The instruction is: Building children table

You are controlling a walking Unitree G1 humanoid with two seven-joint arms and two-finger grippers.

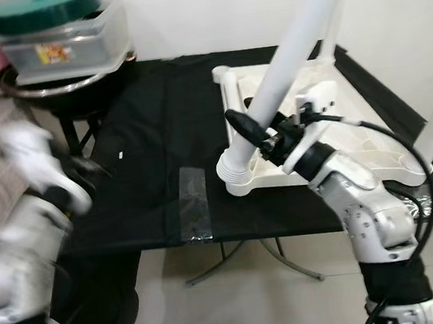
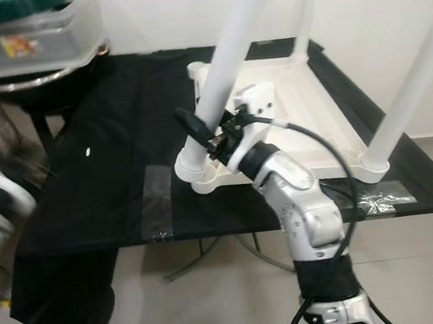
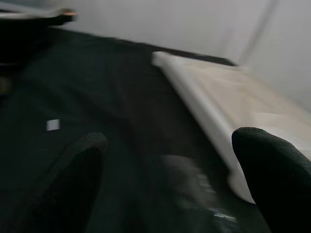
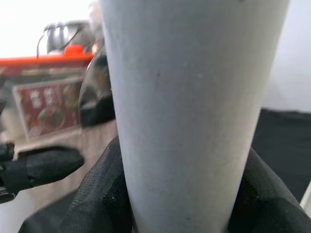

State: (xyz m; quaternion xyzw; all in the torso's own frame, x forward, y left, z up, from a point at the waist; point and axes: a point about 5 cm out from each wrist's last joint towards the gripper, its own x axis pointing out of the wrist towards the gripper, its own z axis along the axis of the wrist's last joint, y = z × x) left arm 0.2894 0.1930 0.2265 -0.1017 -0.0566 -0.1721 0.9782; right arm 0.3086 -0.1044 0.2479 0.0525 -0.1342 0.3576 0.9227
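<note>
White wall (image 1: 184, 17), pale tiled floor (image 1: 241, 308), black-draped folding table (image 1: 143, 139)

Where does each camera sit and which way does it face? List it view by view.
Left eye view: on the head, looking down at the upturned white table on the black cloth; right gripper clamped on a table leg, blurred left arm.
Right eye view: same scene, shifted sideways.
Left wrist view: along the open left gripper toward the cloth and table edge.
Right wrist view: tight against the leg between its fingers.
All share the white table.
</note>
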